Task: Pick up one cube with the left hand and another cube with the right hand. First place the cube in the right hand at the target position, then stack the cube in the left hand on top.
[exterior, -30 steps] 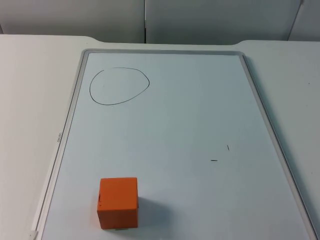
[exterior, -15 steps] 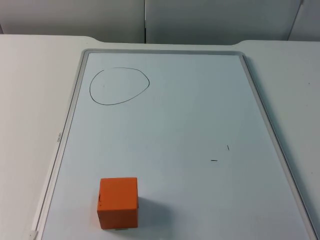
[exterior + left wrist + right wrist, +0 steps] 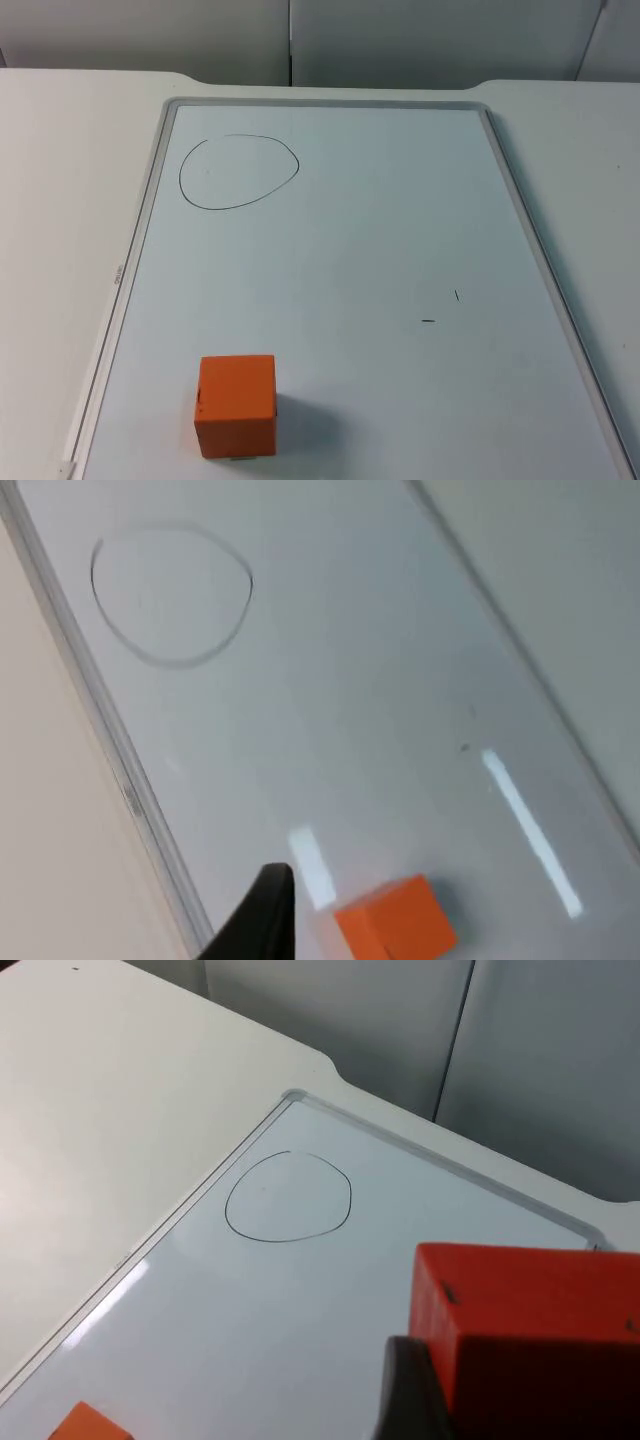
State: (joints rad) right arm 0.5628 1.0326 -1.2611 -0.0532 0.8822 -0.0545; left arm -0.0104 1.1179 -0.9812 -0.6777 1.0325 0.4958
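My right gripper [image 3: 520,1400] is clamped on a red-orange cube [image 3: 530,1330] held up above the white framed whiteboard [image 3: 330,250]; the cube's near part is cut off and hides the board behind it. The other orange cube [image 3: 236,405] sits on the board's near left part, well apart from the hand-drawn black circle [image 3: 240,172] at the far left. Of my left gripper [image 3: 262,920] I make out one black fingertip just beside that cube, so I cannot tell how far its jaws stand open.
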